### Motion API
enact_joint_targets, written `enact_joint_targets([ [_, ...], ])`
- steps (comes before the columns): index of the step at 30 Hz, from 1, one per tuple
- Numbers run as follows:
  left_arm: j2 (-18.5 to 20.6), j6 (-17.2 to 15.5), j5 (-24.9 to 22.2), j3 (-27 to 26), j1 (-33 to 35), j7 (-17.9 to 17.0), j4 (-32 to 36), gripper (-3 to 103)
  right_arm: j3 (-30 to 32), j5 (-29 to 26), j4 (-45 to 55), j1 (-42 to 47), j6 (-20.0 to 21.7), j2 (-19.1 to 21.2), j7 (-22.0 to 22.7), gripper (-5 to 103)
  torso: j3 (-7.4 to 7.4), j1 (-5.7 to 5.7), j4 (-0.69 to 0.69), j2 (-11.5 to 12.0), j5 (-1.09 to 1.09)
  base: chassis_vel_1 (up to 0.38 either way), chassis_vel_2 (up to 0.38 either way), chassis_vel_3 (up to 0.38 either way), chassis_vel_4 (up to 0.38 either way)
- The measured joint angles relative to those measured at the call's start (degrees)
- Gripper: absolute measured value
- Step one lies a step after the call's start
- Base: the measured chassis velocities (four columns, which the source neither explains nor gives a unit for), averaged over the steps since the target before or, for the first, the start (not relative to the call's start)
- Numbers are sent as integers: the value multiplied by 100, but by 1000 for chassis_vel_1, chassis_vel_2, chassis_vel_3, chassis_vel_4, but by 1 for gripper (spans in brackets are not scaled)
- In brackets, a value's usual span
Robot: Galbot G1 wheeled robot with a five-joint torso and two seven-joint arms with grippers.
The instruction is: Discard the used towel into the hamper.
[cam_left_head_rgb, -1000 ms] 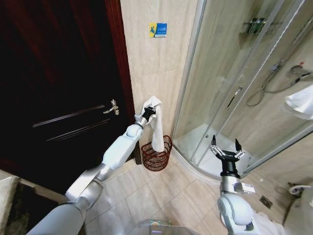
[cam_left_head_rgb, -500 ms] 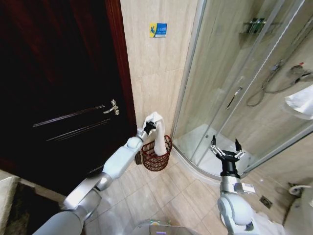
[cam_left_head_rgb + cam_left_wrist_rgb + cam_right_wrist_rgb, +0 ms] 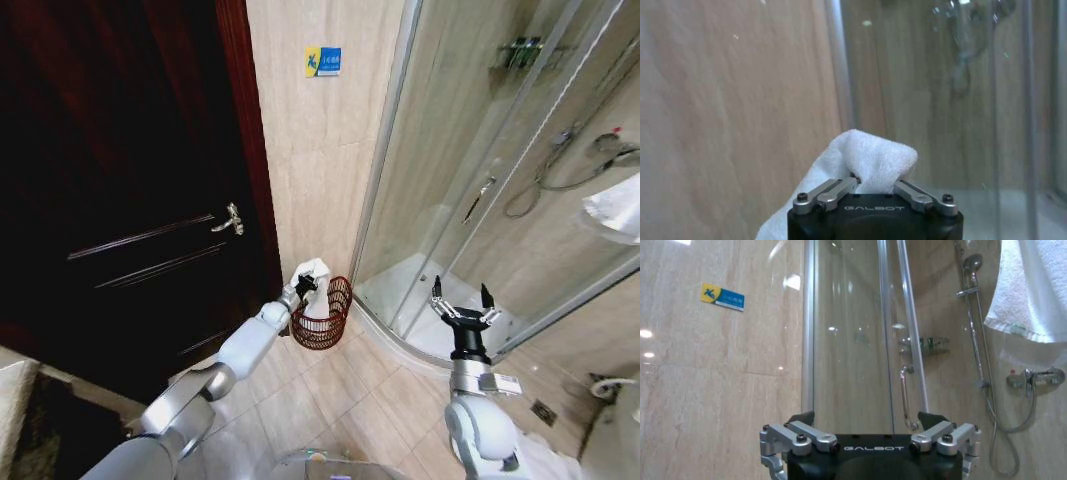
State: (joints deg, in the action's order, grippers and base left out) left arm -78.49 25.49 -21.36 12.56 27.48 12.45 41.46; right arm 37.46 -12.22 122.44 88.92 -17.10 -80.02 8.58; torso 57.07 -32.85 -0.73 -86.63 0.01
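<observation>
- The left gripper (image 3: 303, 284) is closed on the top of the white towel (image 3: 317, 290), just above the rim of the hamper (image 3: 330, 330).
- The hamper stands on the floor directly under this gripper, in the corner between the dark door (image 3: 120, 180) and the shower cabin (image 3: 480, 180).
- The lower part of the towel hangs inside the hamper, so I judge the task is nearly done; only the rest of the lowering and the release are left.
- The right gripper (image 3: 462, 300) is well apart, raised, fingers spread wide and holding nothing.
</observation>
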Motion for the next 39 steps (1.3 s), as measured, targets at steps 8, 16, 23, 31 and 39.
enact_joint_targets([
  [8, -474, 131, 147, 81, -279, 89, -980, 4, 0, 0, 0, 0, 0, 0, 0, 100, 1, 0, 0, 0, -2, 0, 0, 0, 0],
  [16, -1272, -32, 821, -76, -633, -128, -2081, 4, 0, 0, 0, 0, 0, 0, 0, 100, 0, -1, 1, 0, -1, 0, 0, 0, 0],
  [23, -1395, -419, 1369, -353, -636, -551, -2358, 4, 0, 0, 0, 0, 0, 0, 0, 100, 0, 0, -1, 0, 0, 0, 0, 0, 0],
  [31, -1384, -672, 1659, -588, -543, -761, -2525, 4, 0, 0, 0, 0, 0, 0, 0, 100, 0, 0, -1, 0, -1, 0, 0, 0, 0],
  [39, -1375, -626, 1617, -657, -352, -761, -2252, 4, 0, 0, 0, 0, 0, 0, 0, 100, 0, 0, 0, 0, -1, 0, 0, 0, 0],
])
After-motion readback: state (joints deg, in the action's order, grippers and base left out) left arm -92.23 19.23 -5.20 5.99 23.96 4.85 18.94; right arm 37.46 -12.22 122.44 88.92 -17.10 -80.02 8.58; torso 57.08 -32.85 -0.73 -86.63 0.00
